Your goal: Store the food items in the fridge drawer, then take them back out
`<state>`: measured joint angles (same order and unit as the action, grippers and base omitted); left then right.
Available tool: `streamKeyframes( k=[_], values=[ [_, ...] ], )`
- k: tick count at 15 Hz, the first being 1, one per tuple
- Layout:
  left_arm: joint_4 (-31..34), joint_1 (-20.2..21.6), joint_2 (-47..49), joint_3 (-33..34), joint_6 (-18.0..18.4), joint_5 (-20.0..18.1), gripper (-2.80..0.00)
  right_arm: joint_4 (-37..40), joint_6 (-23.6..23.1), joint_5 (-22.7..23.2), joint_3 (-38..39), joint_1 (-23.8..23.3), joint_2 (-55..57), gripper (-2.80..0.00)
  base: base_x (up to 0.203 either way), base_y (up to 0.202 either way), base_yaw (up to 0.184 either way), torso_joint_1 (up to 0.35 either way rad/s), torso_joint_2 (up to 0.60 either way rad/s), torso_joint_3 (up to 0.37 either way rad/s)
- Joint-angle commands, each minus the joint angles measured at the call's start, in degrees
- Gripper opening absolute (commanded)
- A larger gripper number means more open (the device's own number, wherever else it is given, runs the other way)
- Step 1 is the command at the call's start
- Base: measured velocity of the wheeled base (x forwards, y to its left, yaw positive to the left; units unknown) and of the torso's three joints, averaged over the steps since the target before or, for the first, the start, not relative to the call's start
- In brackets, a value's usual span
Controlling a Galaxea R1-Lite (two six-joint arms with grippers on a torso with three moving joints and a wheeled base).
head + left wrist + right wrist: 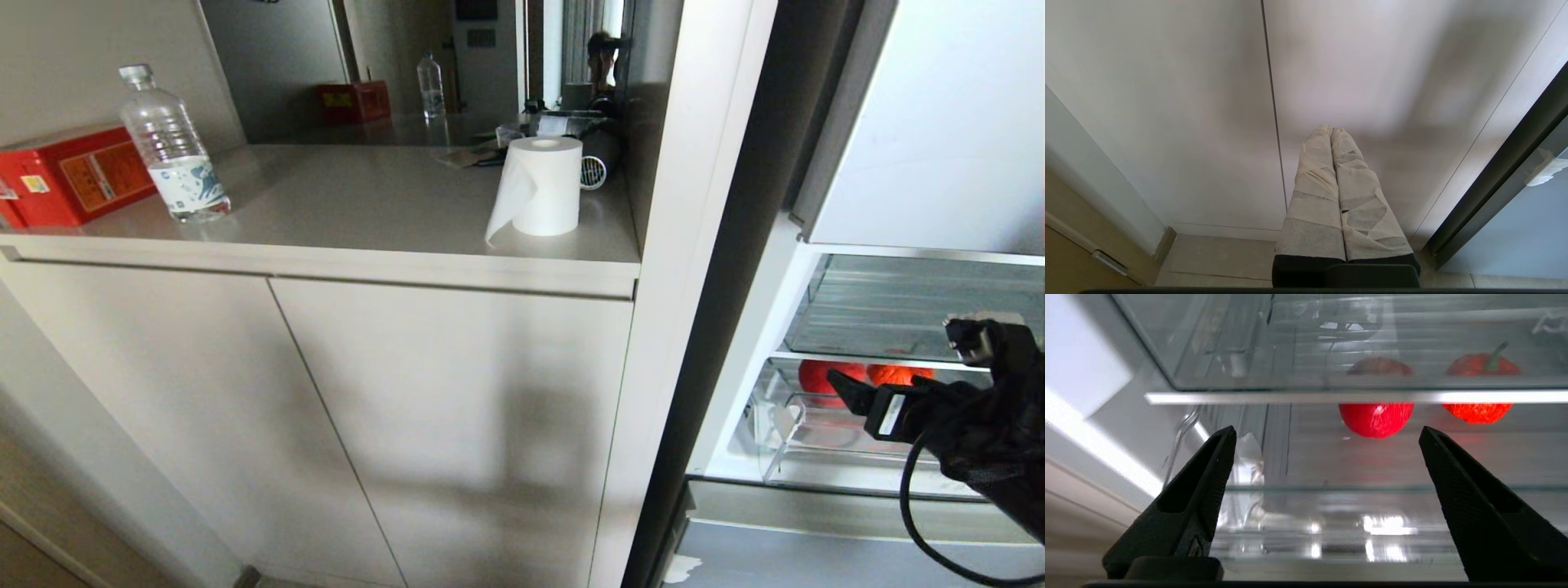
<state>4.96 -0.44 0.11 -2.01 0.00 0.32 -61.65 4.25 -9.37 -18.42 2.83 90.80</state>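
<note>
Right hand [1327,435] spread wide, empty — two red fruits [1376,418] inside fridge drawer [1331,522]

fruits: smooth red one [1376,418], lumpy orange-red one [1477,412] with green stem
fridge drawer [1331,535]: clear plastic, ribbed floor
right gripper [1327,435]: matte black
left gripper [1331,131]: black base, off-white tape wrap
table [359,204]: light beige
cabinet doors [367,408]: pale beige
box [69,175]: red, orange label
bottle [173,147]: clear, white-blue label
paper roll [543,186]: white
</note>
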Motion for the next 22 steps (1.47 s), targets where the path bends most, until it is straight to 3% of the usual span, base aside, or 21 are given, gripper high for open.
streamKeyframes(
  k=[1,6,9,11,17,22],
  values=[
    [0.0,0.0,0.0,0.0,0.0,0.0,-2.8,0.0,0.1,0.8,-1.5,-1.2,2.1,0.0,0.0,0.0,0.0,0.0,0.0,0.0],
    [0.0,0.0,0.0,0.0,0.0,0.0,-2.8,0.4,-0.1,3.5,-4.0,-4.1,6.8,0.0,0.0,0.0,0.0,0.0,0.0,0.0],
    [0.0,0.0,0.0,0.0,0.0,0.0,-2.8,5.6,-1.7,3.5,-4.9,-4.6,6.2,0.0,0.0,0.0,0.0,0.0,0.0,0.0],
    [0.0,0.0,0.0,0.0,0.0,0.0,-2.8,10.6,-2.0,3.5,-6.5,-4.6,4.4,0.0,0.0,0.0,0.0,0.0,0.0,0.0],
    [0.0,0.0,0.0,0.0,0.0,0.0,-2.8,37.2,-2.4,5.2,-13.8,-4.7,-8.3,0.0,0.0,0.0,0.0,0.0,0.0,0.0],
    [0.0,0.0,0.0,0.0,0.0,0.0,-2.8,50.0,-2.6,5.2,-15.2,-4.9,-14.4,0.0,0.0,0.0,0.0,0.0,0.0,0.0]
  ],
)
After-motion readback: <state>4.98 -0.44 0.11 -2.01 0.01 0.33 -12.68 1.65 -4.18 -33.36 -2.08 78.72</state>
